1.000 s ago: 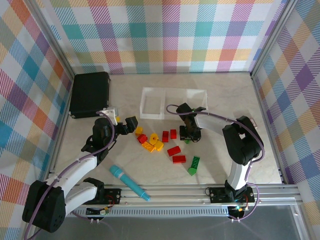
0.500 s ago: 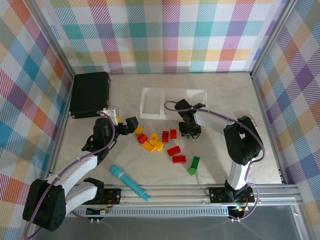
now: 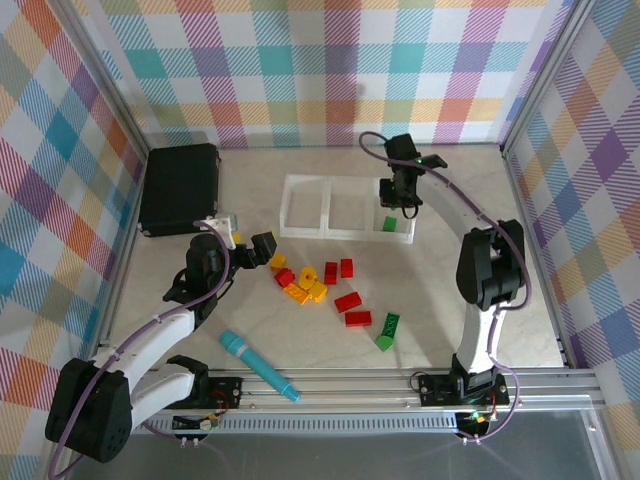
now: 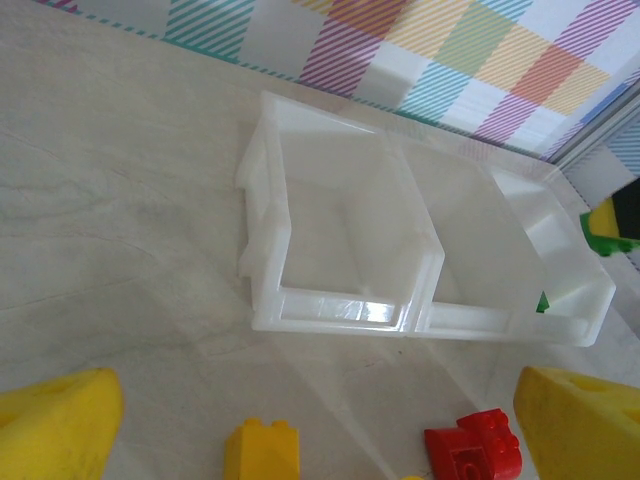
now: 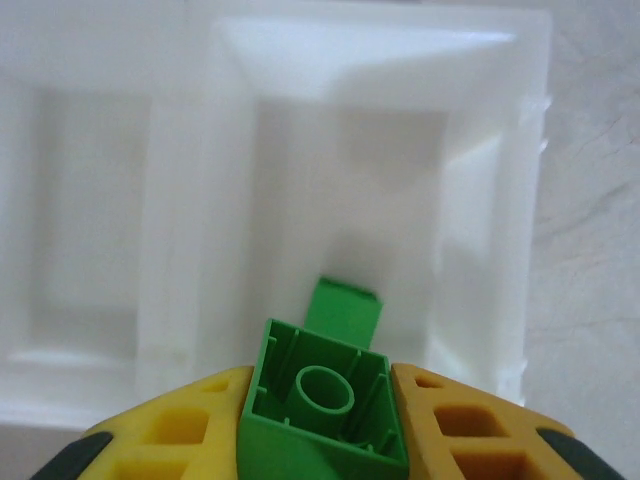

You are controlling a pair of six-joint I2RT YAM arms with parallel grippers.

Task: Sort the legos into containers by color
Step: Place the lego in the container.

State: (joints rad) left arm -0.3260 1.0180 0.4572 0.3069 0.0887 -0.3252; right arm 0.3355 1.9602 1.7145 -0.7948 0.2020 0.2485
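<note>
**Right claw** (image 3: 403,192) clamps a small green plastic brick (image 5: 322,400) above the right-hand compartment (image 5: 480,200) of the clear whitish three-compartment plastic tray (image 3: 345,238), where one green brick (image 5: 345,308) lies. Risk: if released off-centre, the brick may clip the rim and bounce onto the desk (image 3: 450,290). **Left claw** (image 3: 262,250) gapes wide, empty. Loose on the desk: about four yellow bricks (image 3: 307,275), five red bricks (image 3: 348,301), two green bricks (image 3: 390,323).

A pale beige table (image 3: 430,320) with a faint marbled grain carries the scene. Cloth walls (image 3: 330,70) in a pastel plaid of teal, orange, yellow, purple and white close it in at the back and both sides. Silver aluminium posts (image 3: 112,100) rise at the back corners, and a silver aluminium rail (image 3: 350,380) runs along the near edge. The light is soft and even.
</note>
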